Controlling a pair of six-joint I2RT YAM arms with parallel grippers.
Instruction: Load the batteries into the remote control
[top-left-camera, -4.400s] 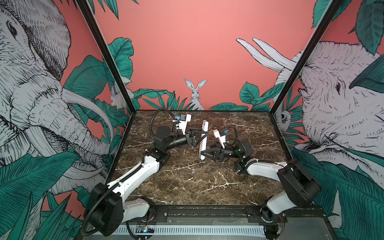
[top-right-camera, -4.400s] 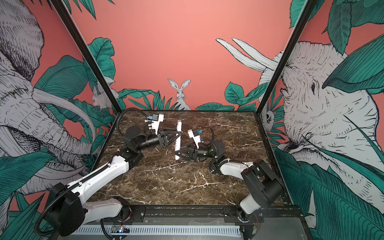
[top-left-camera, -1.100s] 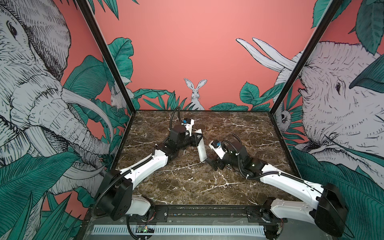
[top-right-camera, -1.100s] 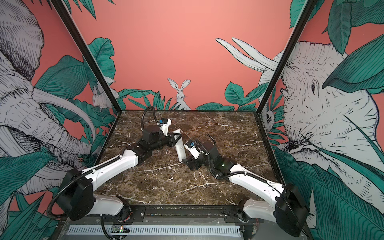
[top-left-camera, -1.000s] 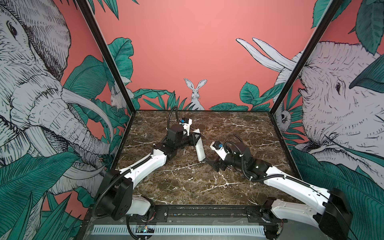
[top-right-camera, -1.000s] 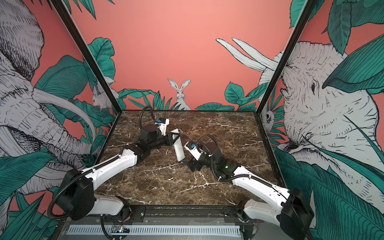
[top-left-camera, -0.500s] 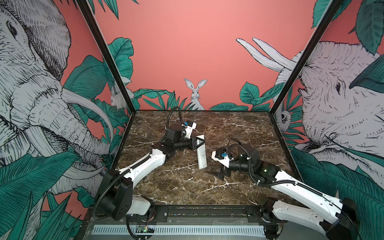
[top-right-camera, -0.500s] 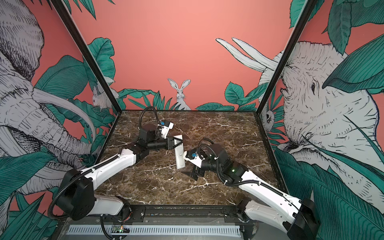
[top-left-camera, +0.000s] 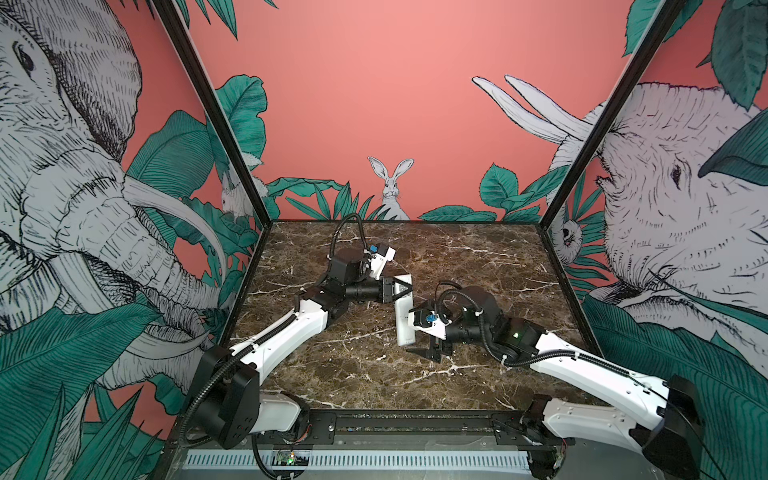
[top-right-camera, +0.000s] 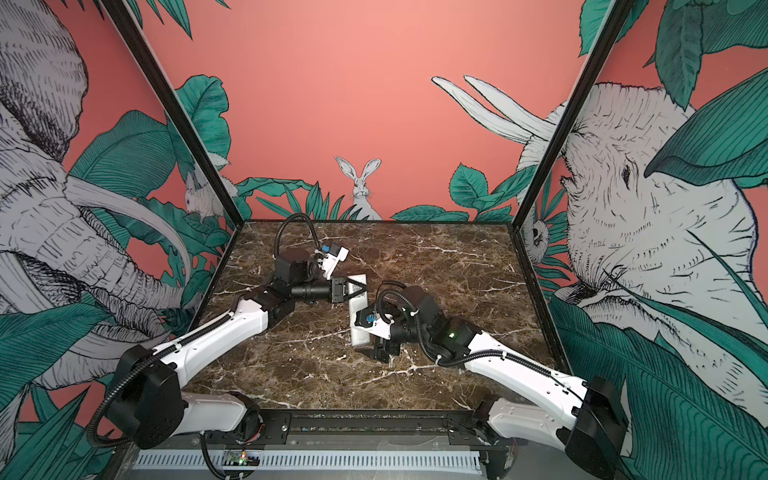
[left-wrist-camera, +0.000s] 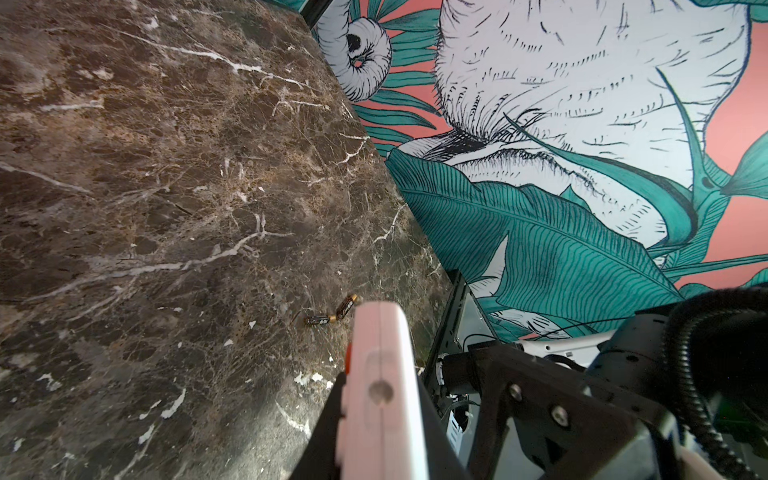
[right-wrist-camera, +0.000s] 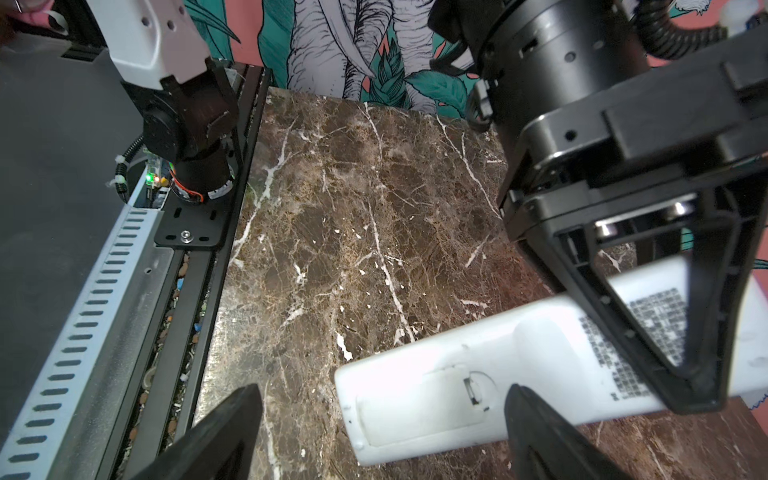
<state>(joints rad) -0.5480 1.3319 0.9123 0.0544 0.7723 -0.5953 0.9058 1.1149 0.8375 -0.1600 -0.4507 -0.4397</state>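
The white remote control (top-left-camera: 404, 309) (top-right-camera: 358, 316) hangs tilted above the marble, its near end pointing to the front. My left gripper (top-left-camera: 405, 286) (top-right-camera: 359, 286) is shut on its far part; the left wrist view shows its edge (left-wrist-camera: 382, 374) clamped between both fingers. In the right wrist view its plain back (right-wrist-camera: 478, 374) faces the camera with the cover plate (right-wrist-camera: 419, 399) seated. My right gripper (top-left-camera: 430, 353) (right-wrist-camera: 382, 399) stands open, fingers either side of the remote's near end without touching. Two dark batteries (left-wrist-camera: 318, 320) (left-wrist-camera: 347, 306) lie on the marble beyond the remote.
The brown marble table (top-left-camera: 353, 374) is boxed in by printed walls on three sides. A black rail and slotted cable tray (right-wrist-camera: 83, 311) run along the front edge. The left arm's base (right-wrist-camera: 183, 124) stands at the front left corner.
My right gripper has drawn back toward the front and dropped beside the remote's near end, its arm swinging out to the right. The left gripper has turned the remote slightly, now holding it.
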